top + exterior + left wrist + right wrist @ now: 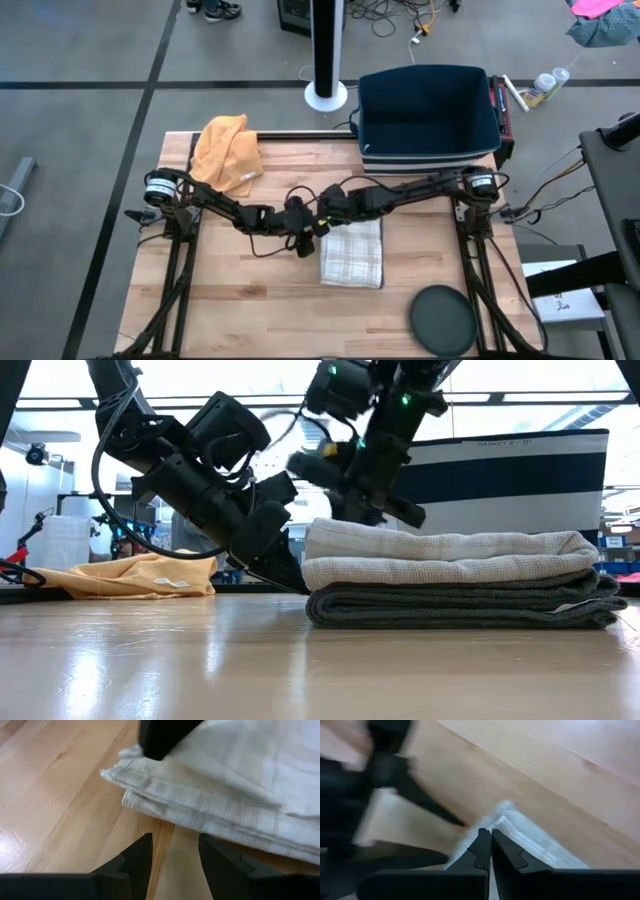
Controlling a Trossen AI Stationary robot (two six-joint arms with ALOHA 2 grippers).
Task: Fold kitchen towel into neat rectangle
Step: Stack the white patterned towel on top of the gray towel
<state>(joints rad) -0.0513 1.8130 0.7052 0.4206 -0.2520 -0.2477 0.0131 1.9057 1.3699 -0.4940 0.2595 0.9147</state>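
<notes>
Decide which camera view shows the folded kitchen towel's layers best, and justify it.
The low view: the kitchen towel lies side-on, its stacked folds visible. The high view shows only its checked top, the left wrist view one corner's edges, and the right wrist view a blurred edge beyond the shut right gripper.

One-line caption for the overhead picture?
Two arms meet at the folded kitchen towel, right gripper shut, left gripper open.

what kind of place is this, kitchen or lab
Probably a robotics lab or workshop, not a kitchen: a wooden table carrying two robot arms stands on a grey floor with loose cables and a navy bin.
</notes>
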